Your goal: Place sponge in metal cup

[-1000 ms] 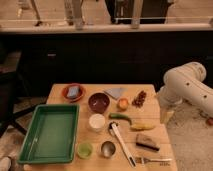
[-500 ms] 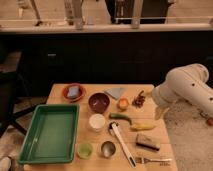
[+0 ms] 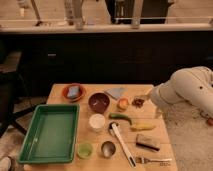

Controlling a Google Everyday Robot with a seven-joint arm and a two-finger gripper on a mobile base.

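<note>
The claw [image 3: 144, 98] hangs by the table's [image 3: 98, 139] right side, and it is open.

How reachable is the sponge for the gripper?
Probably yes. The gripper hangs at the right edge of the table; the sponge lies uncovered on the orange plate, back left, with only low things between.

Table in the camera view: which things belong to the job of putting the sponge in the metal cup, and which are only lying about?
For the job:
sponge, on the orange plate; metal cup, near the front edge; gripper, over the table's right rear part.

Lying about:
green tray; dark bowl; white cup; green cup; banana; brown block; fork.
</note>
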